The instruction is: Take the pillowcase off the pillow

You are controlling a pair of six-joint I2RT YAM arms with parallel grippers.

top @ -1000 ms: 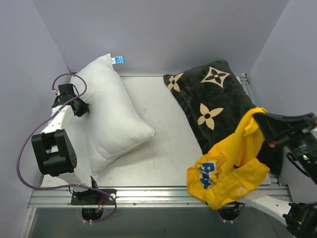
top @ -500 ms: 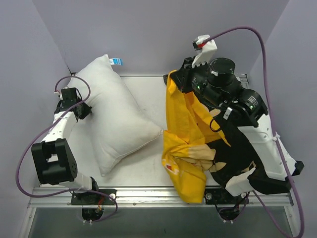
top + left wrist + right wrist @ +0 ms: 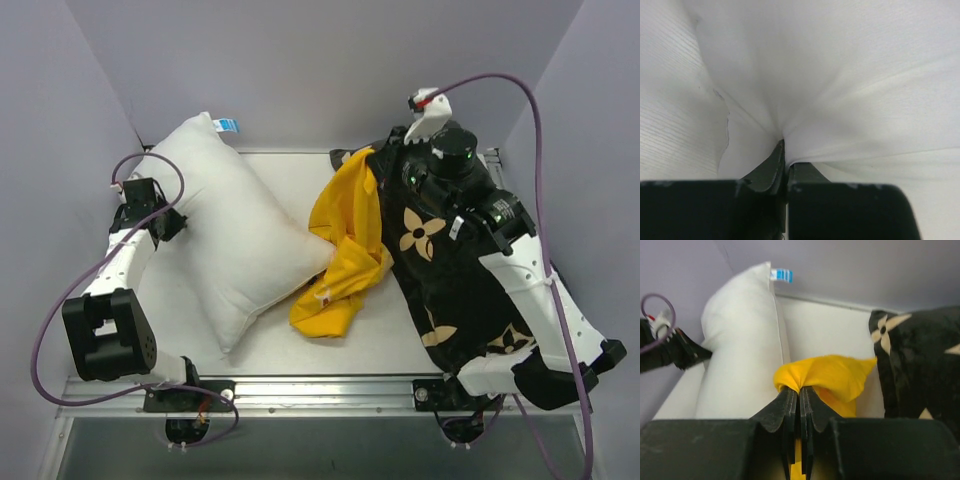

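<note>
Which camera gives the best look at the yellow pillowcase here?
Top external: the whole pillowcase shows, hanging from the right gripper down to the table. Right wrist shows only part of the pillowcase; left wrist shows only white pillow.

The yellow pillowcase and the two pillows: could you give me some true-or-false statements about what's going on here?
1. The pillowcase covers the pillow. False: it is off, bunched between the pillow and the black pillow.
2. The right gripper is shut on the pillowcase. True.
3. The left gripper is open and touches nothing. False: it pinches the pillow's white fabric.
4. The blue tag sits at the pillow's far corner. True.
</note>
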